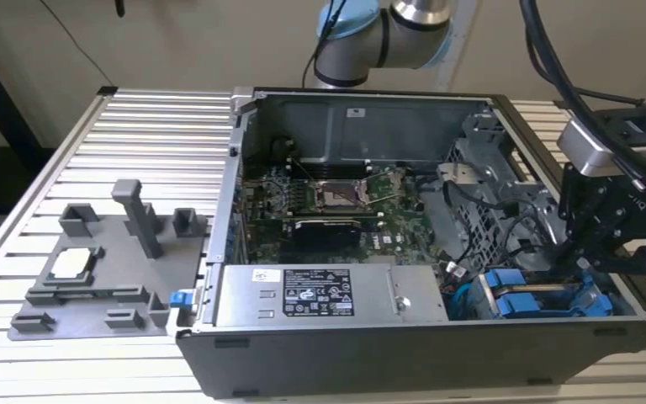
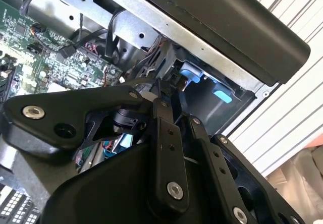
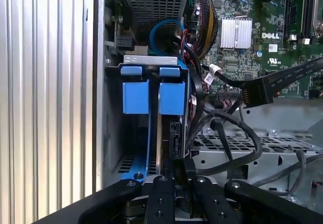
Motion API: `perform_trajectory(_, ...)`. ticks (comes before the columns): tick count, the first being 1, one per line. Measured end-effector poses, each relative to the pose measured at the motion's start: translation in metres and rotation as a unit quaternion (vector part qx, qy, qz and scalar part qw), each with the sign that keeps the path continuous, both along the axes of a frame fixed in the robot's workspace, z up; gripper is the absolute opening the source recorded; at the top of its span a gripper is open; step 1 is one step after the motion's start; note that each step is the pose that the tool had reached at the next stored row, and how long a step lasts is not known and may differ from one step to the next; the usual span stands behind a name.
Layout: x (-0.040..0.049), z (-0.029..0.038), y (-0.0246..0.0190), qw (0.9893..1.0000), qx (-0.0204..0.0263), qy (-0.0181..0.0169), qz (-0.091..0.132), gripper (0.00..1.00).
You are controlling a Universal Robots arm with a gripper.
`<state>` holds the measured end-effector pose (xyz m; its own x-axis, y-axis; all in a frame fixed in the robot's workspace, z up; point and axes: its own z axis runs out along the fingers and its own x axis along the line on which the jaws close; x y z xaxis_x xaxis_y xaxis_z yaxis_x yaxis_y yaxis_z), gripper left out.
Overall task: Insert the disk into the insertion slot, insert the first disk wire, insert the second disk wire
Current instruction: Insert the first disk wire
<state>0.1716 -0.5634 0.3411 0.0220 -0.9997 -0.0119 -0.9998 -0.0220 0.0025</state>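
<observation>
Gripper: black two-finger gripper (image 3: 179, 182), inside the open dark-grey metal computer case (image 1: 413, 366), at its corner on the exterior view's right.
Fingers: narrow, pinching a small black wire plug (image 3: 183, 167).
Disk: silver-grey hard drive in a bright blue plastic carrier (image 3: 172, 100), seated edge-on in the case's corner bay, just beside the second blue carrier (image 3: 136, 97).
Disk vs fingers: fingertips in line with the drive's rear edge, plug just beside it; contact can't tell.
</observation>
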Motion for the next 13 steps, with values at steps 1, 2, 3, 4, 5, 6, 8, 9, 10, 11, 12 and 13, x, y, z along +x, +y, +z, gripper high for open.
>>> perform_trajectory(1, 0.0, 0.0, 0.0, 1.0, 0.0001, 0.0, 0.0, 0.19)
perform_trajectory(2, 0.0, 0.0, 0.0, 1.0, 0.0001, 0.0, -0.001, 0.19)
perform_trajectory(3, 0.0, 0.0, 0.0, 1.0, 0.0001, 0.0, -0.001, 0.19)
perform_trajectory(4, 0.0, 0.0, 0.0, 1.0, 0.0001, 0.0, -0.001, 0.19)
perform_trajectory(5, 0.0, 0.0, 0.0, 1.0, 0.0001, 0.0, -0.001, 0.19)
perform_trajectory(6, 0.0, -0.0001, 0.0001, 1.0, 0.0001, 0.0, -0.002, 0.19)
perform_trajectory(8, 0.0, -0.0002, 0.0001, 1.0, 0.0, 0.0, -0.003, 0.19)
perform_trajectory(9, 0.0, -0.0003, 0.0001, 1.0, -0.0001, 0.0, -0.003, 0.19)
perform_trajectory(10, 0.0, -0.0006, 0.0001, 1.0, -0.0001, -0.0001, -0.004, 0.19)
perform_trajectory(11, 0.0, -0.0011, 0.0, 1.0, 0.0003, 0.0, -0.004, 0.19)
perform_trajectory(12, 0.0, -0.0015, 0.0, 1.0, 0.0003, 0.0, -0.005, 0.19)
perform_trajectory(13, 0.0, -0.0015, 0.0, 1.0, 0.0001, 0.0, -0.005, 0.19)
